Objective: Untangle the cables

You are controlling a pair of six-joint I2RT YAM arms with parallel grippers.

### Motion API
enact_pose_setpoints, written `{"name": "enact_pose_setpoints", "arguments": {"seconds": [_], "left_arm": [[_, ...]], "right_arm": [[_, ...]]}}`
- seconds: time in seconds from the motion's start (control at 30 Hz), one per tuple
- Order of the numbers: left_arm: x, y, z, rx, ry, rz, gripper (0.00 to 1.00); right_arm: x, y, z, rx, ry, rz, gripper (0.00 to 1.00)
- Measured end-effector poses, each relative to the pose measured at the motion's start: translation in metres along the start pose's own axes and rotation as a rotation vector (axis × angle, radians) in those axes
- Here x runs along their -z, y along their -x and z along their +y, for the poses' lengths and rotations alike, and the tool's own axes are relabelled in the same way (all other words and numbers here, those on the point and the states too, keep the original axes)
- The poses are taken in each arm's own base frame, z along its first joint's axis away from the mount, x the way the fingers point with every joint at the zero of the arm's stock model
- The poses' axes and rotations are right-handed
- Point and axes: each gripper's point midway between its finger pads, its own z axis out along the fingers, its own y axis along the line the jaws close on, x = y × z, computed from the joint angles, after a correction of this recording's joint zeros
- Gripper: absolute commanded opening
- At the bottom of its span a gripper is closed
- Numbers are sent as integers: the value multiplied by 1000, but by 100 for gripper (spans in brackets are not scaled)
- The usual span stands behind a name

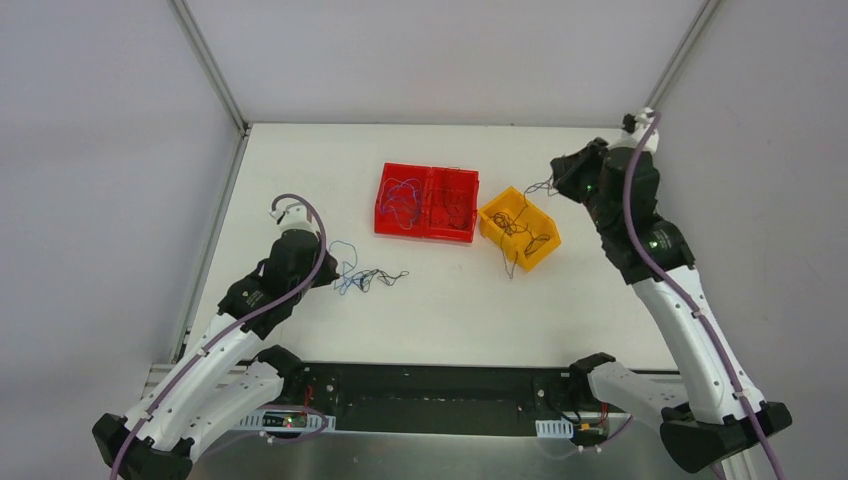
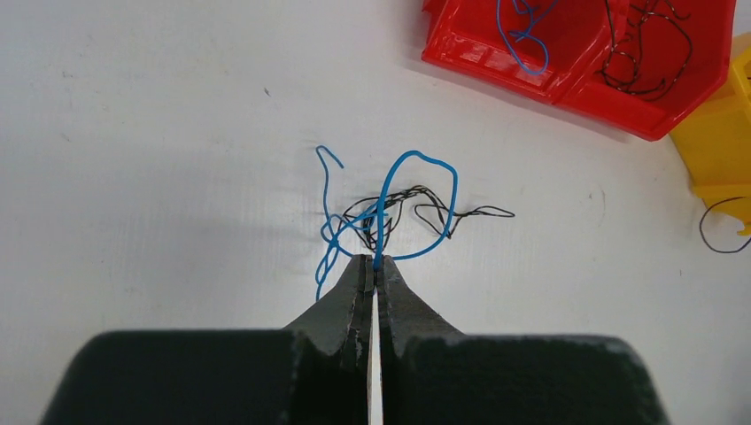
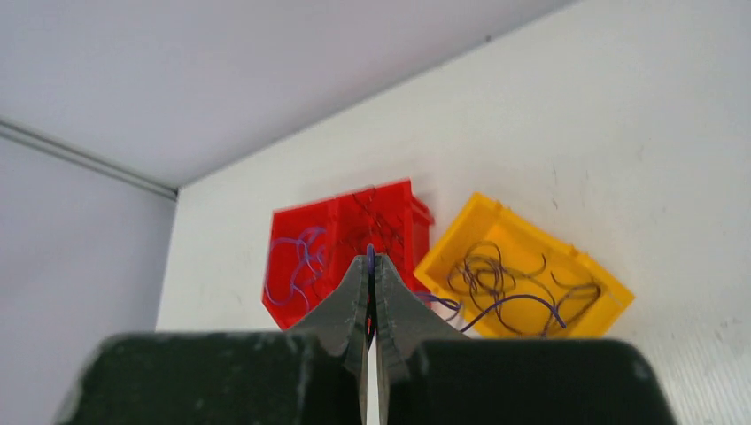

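Observation:
A small tangle of cables, blue (image 2: 434, 164) and thin black (image 2: 483, 212), lies on the white table; in the top view the tangle (image 1: 368, 279) sits left of centre. My left gripper (image 2: 375, 262) is shut on a blue cable at the tangle's near edge, and it shows in the top view (image 1: 328, 268) too. My right gripper (image 3: 370, 258) is shut on a dark cable (image 3: 514, 301) that trails down toward the yellow bin (image 3: 567, 252). In the top view the right gripper (image 1: 556, 182) hangs above the table, right of that bin (image 1: 497, 215).
A red two-compartment bin (image 1: 385, 200) stands at mid table, with blue and purple wires in its left half and dark ones in its right. The yellow bin beside it holds several dark wires; one dark wire (image 1: 512, 266) hangs over its front. Frame posts stand at the back corners.

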Motion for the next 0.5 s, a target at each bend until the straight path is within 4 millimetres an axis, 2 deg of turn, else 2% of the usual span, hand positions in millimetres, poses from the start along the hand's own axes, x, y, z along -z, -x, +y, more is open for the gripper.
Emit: {"name": "enact_pose_setpoints", "arguments": {"seconds": [0.1,0.23,0.33,0.5], "left_arm": [[1,1,-2,2,-10,1,0],[4,6,-9,5,-35,-1,0],[3,9,-14,5,-46,2,0],[0,4,-16,-2,-50,31,0]], "right_arm": [[8,48,11,-24,16,-79,0],[11,97,24,-50,41,-149,0],[11,113,29,-60,52,-159,0],[11,136,39,-74,73,-166,0]]}}
